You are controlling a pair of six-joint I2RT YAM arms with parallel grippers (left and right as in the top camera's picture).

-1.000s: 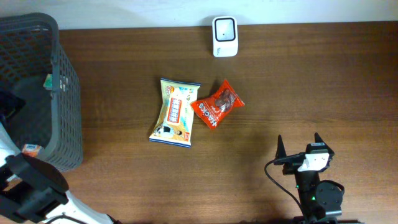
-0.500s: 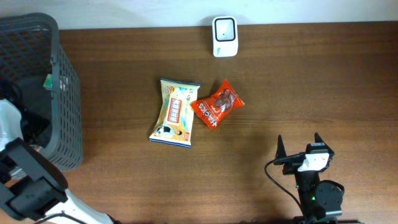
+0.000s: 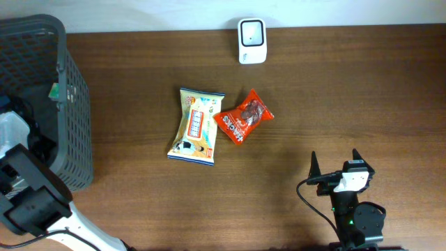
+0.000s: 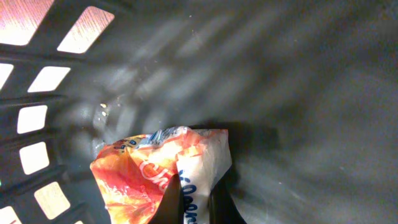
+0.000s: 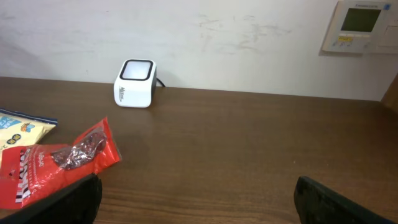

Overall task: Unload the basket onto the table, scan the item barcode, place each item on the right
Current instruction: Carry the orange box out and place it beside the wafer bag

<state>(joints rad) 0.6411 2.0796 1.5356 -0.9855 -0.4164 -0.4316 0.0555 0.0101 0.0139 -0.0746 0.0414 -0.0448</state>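
Basket floor (image 4: 311, 93): left claw (image 4: 195, 194) apparently pinches orange packet (image 4: 140, 177).

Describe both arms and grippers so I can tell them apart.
The right arm is black, with a white block behind the right gripper, two pointed black fingers and a looping black cable. The left arm is black and blocky with white sections; the left gripper looks dark and narrow.

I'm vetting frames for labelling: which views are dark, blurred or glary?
Left wrist: dim inside the basket, streaky reflections on its floor, slots blown out; left hand blurred against the orange packet. Right wrist: even light, right hand dark, out of focus. Overhead: sharp, soft shadows.
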